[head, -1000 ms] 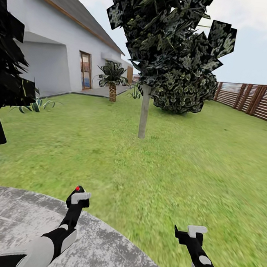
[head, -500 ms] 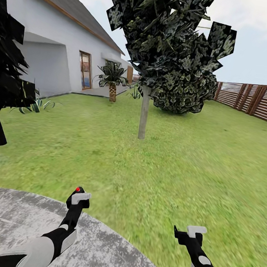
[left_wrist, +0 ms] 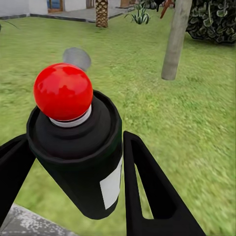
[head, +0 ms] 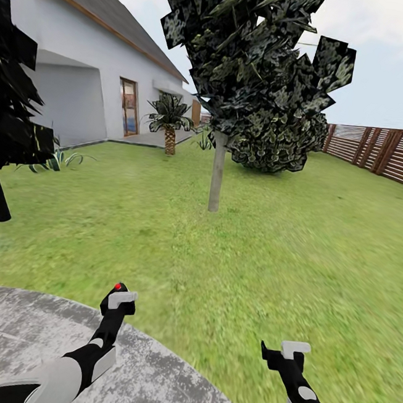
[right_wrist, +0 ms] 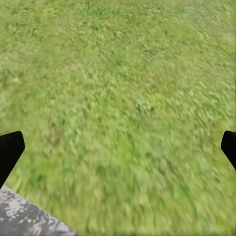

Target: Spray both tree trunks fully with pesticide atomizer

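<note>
Left gripper (left_wrist: pixel 73 196) fingers pinch the atomizer (left_wrist: pixel 81 157), whose white label faces the wrist camera. Right gripper (head: pixel 285 350) hangs spread and empty over lawn (right_wrist: pixel 123 98). From the head, a tree trunk (head: pixel 217 172) stands at twelve o'clock, well apart.

Blurred green lawn (right_wrist: pixel 123 98) is seen between two widely parted black fingertips (right_wrist: pixel 9 150); mottled grey stone slab (right_wrist: pixel 24 219) at seven o'clock.

A green lawn (head: pixel 296 248) is bordered by a white house (head: pixel 83 83) and a wooden slat fence (head: pixel 386 153); a grey stone slab (head: pixel 20 331) is set nearby.
</note>
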Available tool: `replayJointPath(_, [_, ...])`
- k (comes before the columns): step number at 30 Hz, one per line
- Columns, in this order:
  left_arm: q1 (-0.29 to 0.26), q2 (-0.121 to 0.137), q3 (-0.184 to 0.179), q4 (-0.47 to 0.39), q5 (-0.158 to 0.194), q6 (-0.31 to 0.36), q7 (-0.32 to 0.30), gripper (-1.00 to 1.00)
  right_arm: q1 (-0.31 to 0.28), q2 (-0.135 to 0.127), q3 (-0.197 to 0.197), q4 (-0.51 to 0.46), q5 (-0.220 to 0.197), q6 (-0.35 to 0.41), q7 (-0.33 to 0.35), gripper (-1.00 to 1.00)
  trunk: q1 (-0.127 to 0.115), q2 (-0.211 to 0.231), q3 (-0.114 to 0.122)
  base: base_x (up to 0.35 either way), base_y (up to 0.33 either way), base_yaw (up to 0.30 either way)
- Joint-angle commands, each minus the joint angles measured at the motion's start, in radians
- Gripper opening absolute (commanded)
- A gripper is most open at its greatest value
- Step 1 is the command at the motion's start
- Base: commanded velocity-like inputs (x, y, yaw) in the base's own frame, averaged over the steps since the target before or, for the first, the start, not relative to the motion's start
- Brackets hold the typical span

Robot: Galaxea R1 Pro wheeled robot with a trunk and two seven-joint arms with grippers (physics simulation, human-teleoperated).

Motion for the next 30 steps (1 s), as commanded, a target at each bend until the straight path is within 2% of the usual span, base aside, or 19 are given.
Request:
replayJointPath(1, [0.000,0.000,0.000,0.000,0.000,0.000,0.000,-1.00,0.000,0.000,0.000,0.000,0.000,0.000,0.000,1.00,-0.004,0.007,0.003,0.000,0.000,0.000])
replayJointPath(15, [0.000,0.000,0.000,0.001,0.000,0.001,0.000,-1.00,0.000,0.004,0.000,0.000,0.000,0.000,0.000,1.00,-0.058,0.105,0.047,0.000,0.000,0.006])
replayJointPath(25, [0.000,-0.001,-0.001,0.001,0.000,0.002,0.000,-1.00,0.000,0.004,0.000,0.000,0.000,0.000,0.000,1.00,-0.096,0.175,0.083,0.000,0.000,0.185])
replayJointPath(30, [0.000,-0.002,0.000,0.001,0.000,0.002,0.000,-1.00,0.000,0.004,0.000,0.000,0.000,0.000,0.000,1.00,-0.115,0.210,0.100,0.000,0.000,0.066])
